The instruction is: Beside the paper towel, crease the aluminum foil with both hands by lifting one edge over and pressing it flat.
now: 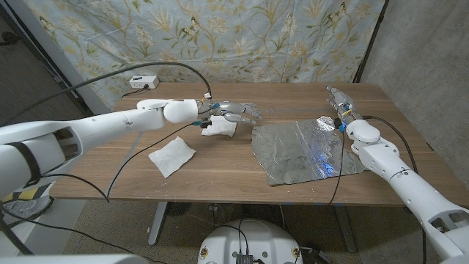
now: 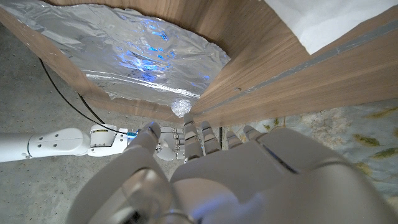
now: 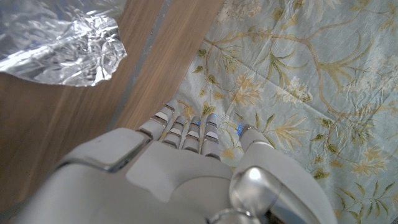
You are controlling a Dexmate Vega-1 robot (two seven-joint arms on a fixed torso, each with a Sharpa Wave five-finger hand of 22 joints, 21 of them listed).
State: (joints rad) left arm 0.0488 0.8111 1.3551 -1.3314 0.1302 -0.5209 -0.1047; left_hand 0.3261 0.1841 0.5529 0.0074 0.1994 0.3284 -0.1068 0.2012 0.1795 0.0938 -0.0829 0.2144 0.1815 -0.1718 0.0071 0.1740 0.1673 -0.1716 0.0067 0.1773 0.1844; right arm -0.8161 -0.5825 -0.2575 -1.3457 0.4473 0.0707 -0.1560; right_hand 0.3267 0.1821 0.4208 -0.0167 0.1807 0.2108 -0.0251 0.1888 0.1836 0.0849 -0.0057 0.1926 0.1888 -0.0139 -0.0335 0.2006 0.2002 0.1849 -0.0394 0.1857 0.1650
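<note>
Lying on the wooden table point(image 1: 220, 180): 1 sheet of aluminum foil point(image 1: 300, 150), crinkled, right of center and spread mostly flat, with its far right corner bunched up in a small crumple near the right hand point(image 1: 338, 99). 2 white paper towel pieces: 1 flat square paper towel point(image 1: 171, 155) left of center toward the front edge, well apart from the foil; 1 smaller white piece point(image 1: 218, 128) farther back, under the left hand point(image 1: 238, 112). Left hand reaches in from the left over the table's middle, fingers extended toward the foil's left edge and slightly apart, just beside the foil but not gripping it; it does not pinch the white piece. Left wrist view: fingers point(image 2: 202, 140) straight, foil point(image 2: 124, 56) ahead of them, nothing between them. Right hand sits at the far right of the table near the foil's crumpled corner; right wrist view shows fingers point(image 3: 186, 130) together and pointing past the table edge toward the floral backdrop point(image 3: 298, 74), foil corner point(image 3: 62, 46) off to the side, not held. 1 white power strip point(image 1: 143, 82) at the back left edge.
</note>
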